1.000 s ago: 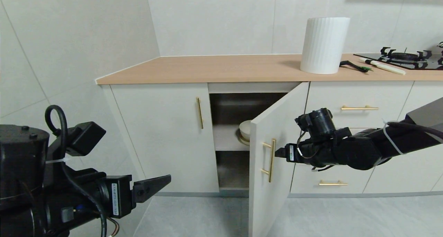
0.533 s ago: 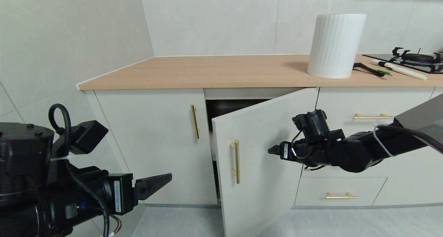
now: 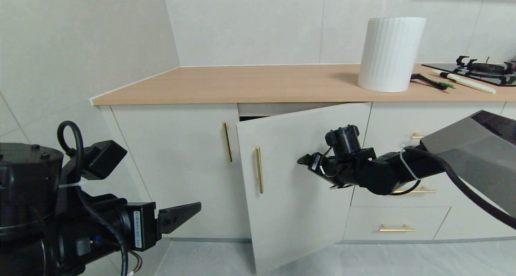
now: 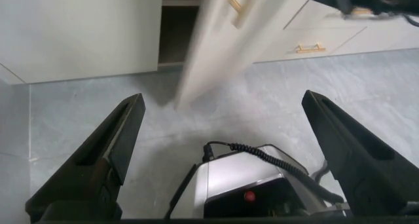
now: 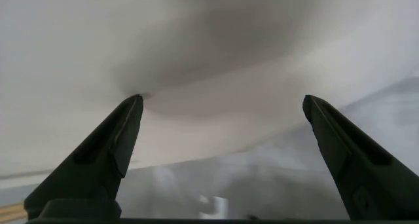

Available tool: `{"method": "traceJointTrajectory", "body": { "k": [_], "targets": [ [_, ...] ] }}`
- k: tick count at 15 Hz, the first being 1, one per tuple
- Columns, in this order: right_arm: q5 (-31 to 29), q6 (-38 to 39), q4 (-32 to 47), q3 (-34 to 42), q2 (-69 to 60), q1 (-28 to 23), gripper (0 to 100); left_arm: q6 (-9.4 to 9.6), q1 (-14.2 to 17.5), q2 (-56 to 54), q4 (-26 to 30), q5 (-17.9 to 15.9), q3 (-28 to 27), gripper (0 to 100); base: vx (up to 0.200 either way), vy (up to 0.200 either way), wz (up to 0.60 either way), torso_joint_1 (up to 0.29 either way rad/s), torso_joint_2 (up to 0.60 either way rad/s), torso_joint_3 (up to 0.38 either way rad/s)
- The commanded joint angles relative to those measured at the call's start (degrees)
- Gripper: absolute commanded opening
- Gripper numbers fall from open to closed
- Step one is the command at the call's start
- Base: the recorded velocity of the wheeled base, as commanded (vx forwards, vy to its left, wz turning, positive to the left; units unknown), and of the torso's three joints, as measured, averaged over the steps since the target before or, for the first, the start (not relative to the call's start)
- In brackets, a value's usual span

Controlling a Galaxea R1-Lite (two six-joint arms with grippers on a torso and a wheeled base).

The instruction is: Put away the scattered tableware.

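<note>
Kitchen counter (image 3: 258, 82) front: cupboard door (image 3: 298, 219) nearly shut, tableware prob. stowed behind it. R gripper (image 3: 303, 160) on door face, jaws wide, empty. L gripper (image 3: 195, 207) near left, low, wide, empty. Left: final push.

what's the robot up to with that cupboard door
The right gripper, fingers open, is right at the face of the white cabinet door and has been swinging it closed. A second ago the door stood wide open, with a bowl showing on the shelf inside. Now it is only slightly ajar, and its gold handle is not being gripped. The left gripper sits low on the robot's left, open and holding nothing.
</note>
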Motion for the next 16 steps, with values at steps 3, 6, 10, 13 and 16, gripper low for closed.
{"method": "traceJointTrajectory", "body": {
  "k": [3,6,10,13,16],
  "targets": [
    [-2.88,4.28,0.14,-6.49,5.77,-0.23,100,-0.02,0.07,0.35,-0.04,0.06,0.02,100,0.000,0.000,0.00,0.000,0.00,0.000],
    [-6.31,6.39,0.32,-10.88,9.02,-1.55,100,-0.02,0.07,0.44,-0.04,0.06,0.02,100,0.000,0.000,0.00,0.000,0.00,0.000],
    [-7.62,7.36,0.41,-12.82,10.25,-2.95,100,-0.10,-0.02,0.53,-0.04,0.06,0.02,100,0.000,0.000,0.00,0.000,0.00,0.000],
    [-9.64,7.89,0.49,-14.93,11.75,-3.92,100,-0.02,0.07,0.53,-0.04,0.06,0.02,100,0.000,0.000,0.00,0.000,0.00,0.000],
    [-10.35,8.15,0.93,-15.89,12.18,-4.71,100,-0.10,-0.02,0.88,-0.04,0.06,0.02,100,0.000,0.000,0.00,0.000,0.00,0.000]
  ]
}}
